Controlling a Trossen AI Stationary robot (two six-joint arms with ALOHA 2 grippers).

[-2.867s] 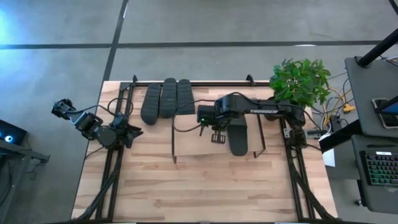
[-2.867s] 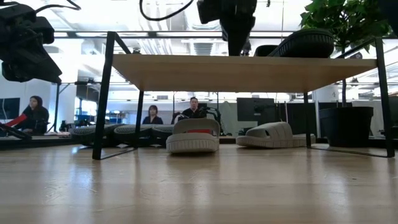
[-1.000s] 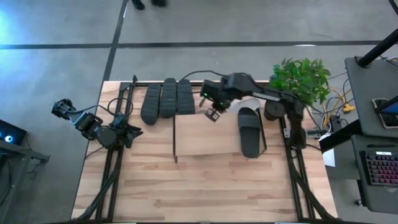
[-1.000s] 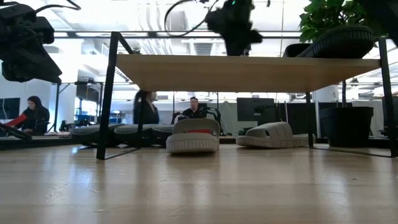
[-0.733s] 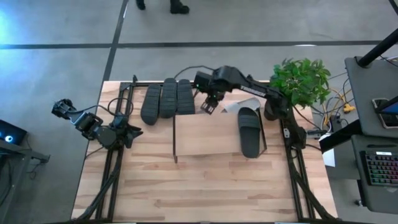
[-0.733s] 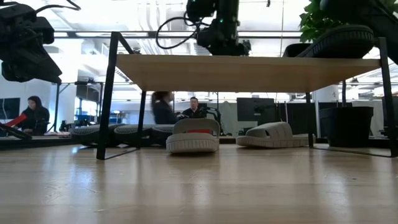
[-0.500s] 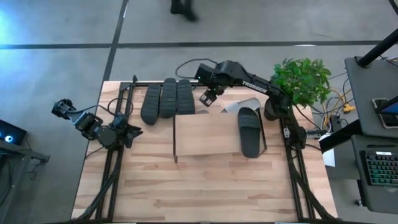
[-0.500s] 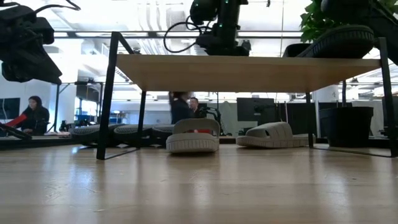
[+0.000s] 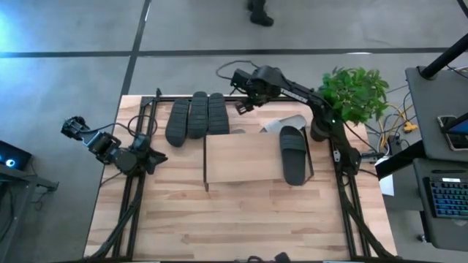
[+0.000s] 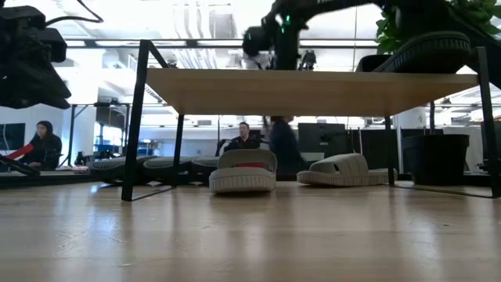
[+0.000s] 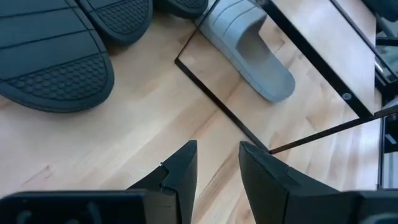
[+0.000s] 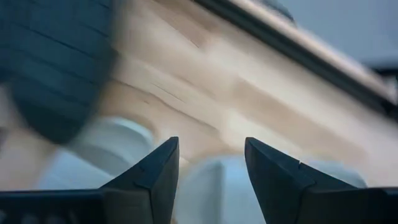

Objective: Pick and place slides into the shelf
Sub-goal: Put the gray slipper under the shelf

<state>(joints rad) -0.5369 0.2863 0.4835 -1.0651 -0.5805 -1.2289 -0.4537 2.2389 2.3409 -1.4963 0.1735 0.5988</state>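
Reaching beyond shelf point(image 9: 241, 155) back edge, right tool point(image 9: 241, 106) hangs over tabletop point(image 9: 241, 219), fingers apart, empty, likely lining up on next slide. Dark slide point(image 9: 294, 155) rests on shelf top board, right end, leaving room alongside. Three dark slides point(image 9: 197, 117) lie close-packed left of tool; light slide point(image 11: 249, 46) under shelf. Left tool point(image 11: 217, 165) parked at left edge, part open, empty.

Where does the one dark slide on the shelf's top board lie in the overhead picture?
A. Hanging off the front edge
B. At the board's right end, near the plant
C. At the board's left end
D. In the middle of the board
B: the high view shows the dark slide lying on the right end of the shelf top board, on the side of the plant.
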